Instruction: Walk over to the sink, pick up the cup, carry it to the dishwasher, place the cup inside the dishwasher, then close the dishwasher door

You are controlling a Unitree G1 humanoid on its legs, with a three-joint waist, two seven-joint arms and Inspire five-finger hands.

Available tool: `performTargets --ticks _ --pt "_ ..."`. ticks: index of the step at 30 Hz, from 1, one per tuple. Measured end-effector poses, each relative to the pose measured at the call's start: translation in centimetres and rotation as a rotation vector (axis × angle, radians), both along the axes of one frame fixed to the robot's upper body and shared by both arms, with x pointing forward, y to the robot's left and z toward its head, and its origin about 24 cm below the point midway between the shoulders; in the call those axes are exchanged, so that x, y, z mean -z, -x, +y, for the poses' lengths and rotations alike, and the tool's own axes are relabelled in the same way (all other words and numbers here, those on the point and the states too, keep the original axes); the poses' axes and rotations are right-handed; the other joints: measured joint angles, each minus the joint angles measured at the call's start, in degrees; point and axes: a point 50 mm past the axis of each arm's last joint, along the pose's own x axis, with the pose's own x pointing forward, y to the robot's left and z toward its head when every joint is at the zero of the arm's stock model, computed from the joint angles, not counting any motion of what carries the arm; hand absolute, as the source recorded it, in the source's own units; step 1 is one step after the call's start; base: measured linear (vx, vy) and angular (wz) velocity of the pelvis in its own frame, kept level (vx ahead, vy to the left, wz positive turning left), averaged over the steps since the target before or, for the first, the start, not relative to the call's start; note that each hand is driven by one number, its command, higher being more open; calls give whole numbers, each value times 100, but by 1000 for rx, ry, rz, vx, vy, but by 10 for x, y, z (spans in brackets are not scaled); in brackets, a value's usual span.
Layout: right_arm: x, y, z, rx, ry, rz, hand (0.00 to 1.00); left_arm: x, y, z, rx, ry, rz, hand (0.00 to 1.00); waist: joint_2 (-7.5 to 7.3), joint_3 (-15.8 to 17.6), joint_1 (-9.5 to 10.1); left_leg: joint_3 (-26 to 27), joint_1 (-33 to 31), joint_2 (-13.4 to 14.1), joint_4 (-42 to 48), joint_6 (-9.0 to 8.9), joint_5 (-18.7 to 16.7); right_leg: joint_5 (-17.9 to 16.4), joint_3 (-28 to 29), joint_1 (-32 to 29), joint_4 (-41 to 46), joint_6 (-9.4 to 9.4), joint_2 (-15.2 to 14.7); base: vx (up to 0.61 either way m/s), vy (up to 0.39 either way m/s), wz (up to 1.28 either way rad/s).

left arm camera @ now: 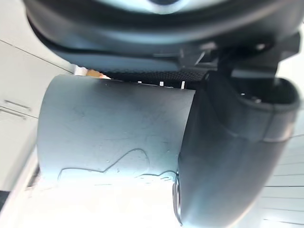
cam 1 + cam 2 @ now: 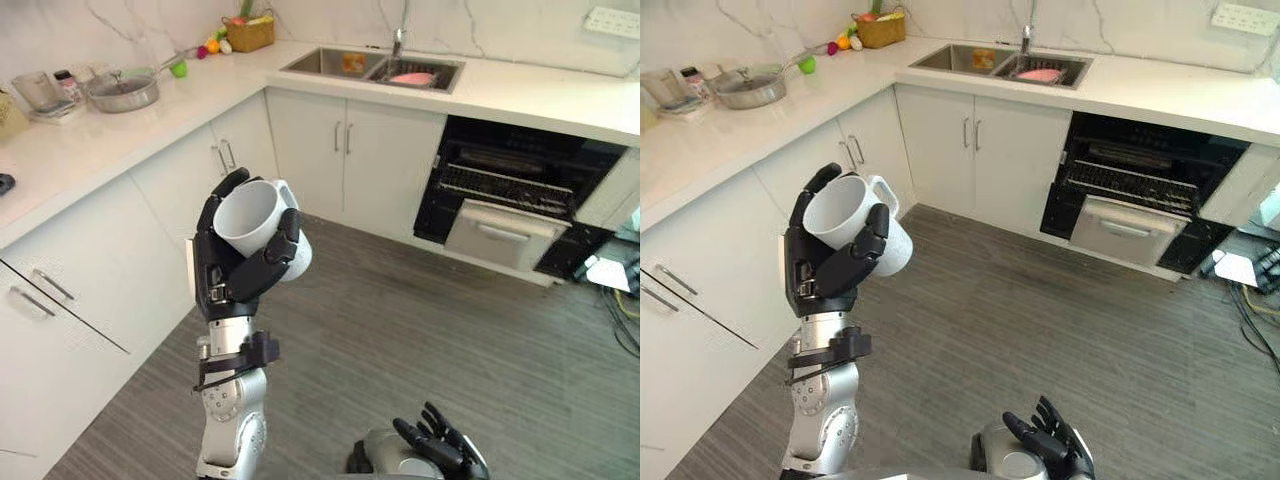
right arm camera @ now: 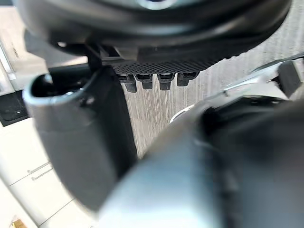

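My left hand [image 2: 228, 272] is raised in front of me, shut on a white cup [image 2: 256, 222] tilted on its side, mouth toward the upper left and handle [image 2: 883, 191] at the top. In the left wrist view the cup's wall [image 1: 114, 128] lies against the palm with the thumb [image 1: 228, 156] curled round it. The dishwasher [image 2: 520, 190] stands open at the right under the counter, its door [image 2: 505, 235] down and racks showing. The sink [image 2: 372, 66] is at the far counter. My right hand [image 2: 440, 445] hangs low at the bottom edge, fingers relaxed and holding nothing.
White cabinets [image 2: 120, 250] run along the left and far side under a white counter [image 2: 130, 120] carrying a pan [image 2: 122, 92], a basket [image 2: 250, 33] and fruit. A pink item [image 2: 412, 77] lies in the sink. Grey wood floor [image 2: 400, 340] lies between me and the dishwasher.
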Motion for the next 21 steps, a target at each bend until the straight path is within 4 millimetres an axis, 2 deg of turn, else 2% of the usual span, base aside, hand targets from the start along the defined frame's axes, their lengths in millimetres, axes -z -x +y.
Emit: performTargets --ticks 1,2,3,4,5,6,7,8,9,11,12,13,14,15,16,17,18,19,20,21 --pt "0 0 -1 1 2 1 100 -2 0 1 -2 1 -11 0 3 -10 60 168 -202 -32 -247 59 -151 24 43 174 -182 -43 -2 512 -16 -17" --pt "-1 -3 -3 -4 4 -7 100 -7 2 3 -8 10 -45 0 0 -13 158 491 -479 -101 -1023 76 -451 44 163 430 -449 -38 -10 528 36 -40" --pt "-2 -7 -5 -11 5 -22 100 -12 3 6 -13 18 -78 0 -21 -21 235 809 -565 -266 -2151 75 -580 68 322 636 -666 6 -46 661 98 -47" --pt "-2 -10 -6 -8 8 -32 100 -13 3 7 -12 21 -87 0 -34 -27 260 884 -561 -406 -2813 73 -569 68 399 764 -784 8 -82 577 123 -49" --pt "-4 -18 -8 -9 15 -53 100 -14 4 8 -12 14 -93 0 -77 -51 264 851 -526 -691 -3837 67 -483 50 534 919 -950 48 -162 723 226 -74" --pt "-5 -28 -11 -10 27 -84 100 -13 4 9 -6 -2 -88 0 -180 -86 298 462 -460 -1238 -5101 114 376 -73 864 1056 -1017 267 -347 608 227 -102" --pt "-5 -32 -11 -1 30 -95 100 -10 4 8 1 -9 -73 0 -242 -131 360 308 -269 -1468 -5485 344 907 -116 1122 1127 -1007 346 -459 593 262 -94" --pt "-4 -34 -7 15 20 -98 100 -8 3 8 9 -22 -64 0 -386 -196 343 427 -149 -1570 -5587 359 882 -154 1227 1161 -998 408 -611 595 248 -54" --pt "-4 -39 -3 25 18 -117 100 -8 -1 4 40 -38 -57 0 -454 -252 221 462 -58 -1577 -5367 550 679 47 1468 1202 -883 592 -656 580 225 -29" --pt "-2 -43 3 41 7 -121 100 -3 -5 4 71 -79 -42 0 -513 -197 259 616 -203 -1358 -4336 620 414 496 1528 1425 -757 594 -542 456 155 -40" --pt "0 -37 6 69 12 -109 100 2 -6 4 97 -112 -26 0 -659 -241 256 747 -185 -1526 -4243 429 123 570 1380 1370 -142 627 -559 320 148 -62" --pt "-1 -32 2 91 46 -115 100 4 -5 1 129 -118 -24 0 -546 -307 259 764 176 -1449 -4766 718 2 784 1098 952 1137 973 -492 249 174 -62" --pt "1 -31 6 115 39 -105 100 3 -5 2 140 -133 -30 0 -693 -325 249 825 428 -1528 -4892 667 -216 1056 959 665 1908 1116 -639 327 166 -52" --pt "3 -28 12 146 33 -91 100 5 -5 3 157 -152 -17 0 -950 -310 226 947 948 -1766 -5268 689 -318 1469 857 134 3154 1032 -1027 384 149 -46" --pt "1 -25 6 144 64 -94 100 8 -5 1 162 -145 1 0 -879 -299 158 1011 1304 -1754 -5534 624 -348 1133 529 -373 3647 759 -1237 419 120 -38" --pt "-1 -24 4 141 80 -102 100 8 -5 0 164 -142 5 0 -800 -322 100 1030 1412 -1699 -5622 641 -346 908 349 -607 3638 715 -1276 348 115 -28" --pt "-6 -27 2 141 107 -135 100 7 -6 -1 166 -146 0 0 -704 -321 16 1050 1605 -1587 -5793 604 -362 546 101 -1041 3303 781 -1271 298 80 -9" --pt "-9 -30 3 139 113 -155 100 6 -7 -1 161 -151 -1 0 -666 -279 -56 1052 1703 -1526 -5866 589 -369 416 -19 -1192 2999 798 -1253 416 63 -11" --pt "-15 -39 3 132 132 -201 100 7 -7 0 151 -150 10 0 -561 -202 -178 1062 1879 -1385 -5949 520 -404 305 -255 -1415 2183 754 -1188 439 8 -22" --pt "-23 -47 3 134 154 -256 100 8 -7 0 148 -150 22 0 -516 -110 -219 1152 2074 -1232 -5951 374 -490 355 -470 -1475 1274 744 -1101 445 -6 -35"
